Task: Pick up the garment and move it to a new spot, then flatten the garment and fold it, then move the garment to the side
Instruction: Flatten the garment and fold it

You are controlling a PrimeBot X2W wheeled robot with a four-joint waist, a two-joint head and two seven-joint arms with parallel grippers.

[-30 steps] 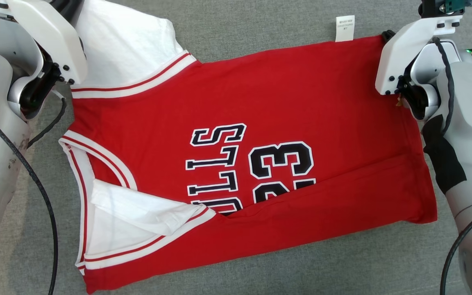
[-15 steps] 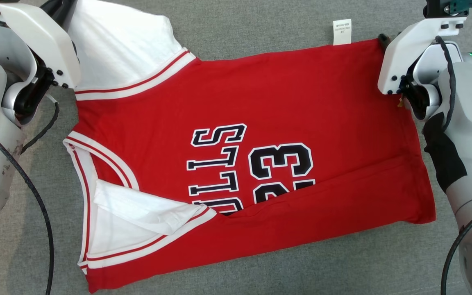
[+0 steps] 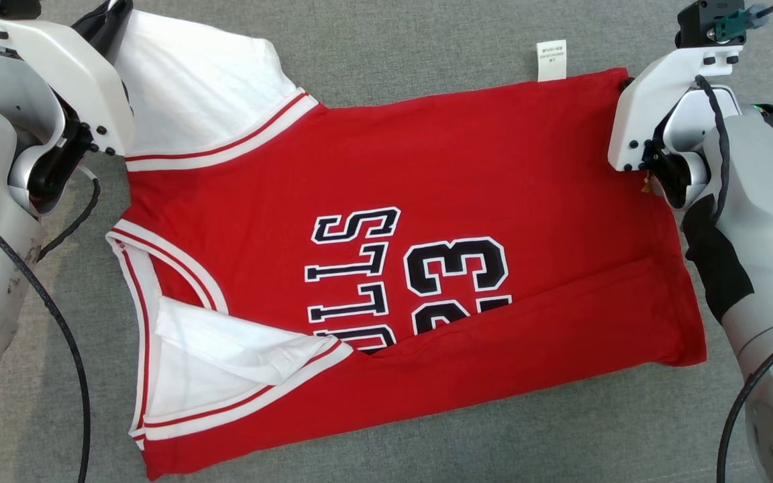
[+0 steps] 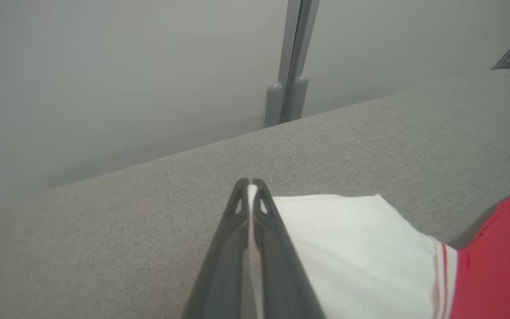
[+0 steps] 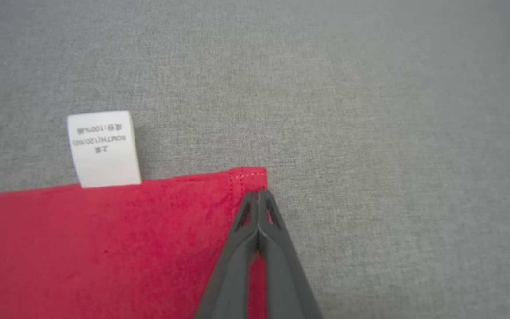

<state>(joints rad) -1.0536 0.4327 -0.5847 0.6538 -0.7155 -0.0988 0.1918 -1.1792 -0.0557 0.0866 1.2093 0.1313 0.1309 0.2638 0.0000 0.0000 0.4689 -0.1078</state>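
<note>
The garment is a red jersey with white sleeves and black lettering, lying spread on the grey cloth surface with its near edge folded over. My left gripper is at the far left sleeve, and the left wrist view shows that gripper shut with white cloth pinched between its fingers. At the far right hem corner sits my right gripper. The right wrist view shows this gripper shut at that red corner, just beside the white care tag.
The grey padded surface extends beyond the jersey on all sides. Its far edge and a grey upright post against the wall show in the left wrist view. Both pale forearms flank the jersey.
The far hem with its tag has shifted slightly nearer and to the left, together with my right gripper. The left arm has shifted a little too, still on the sleeve.
</note>
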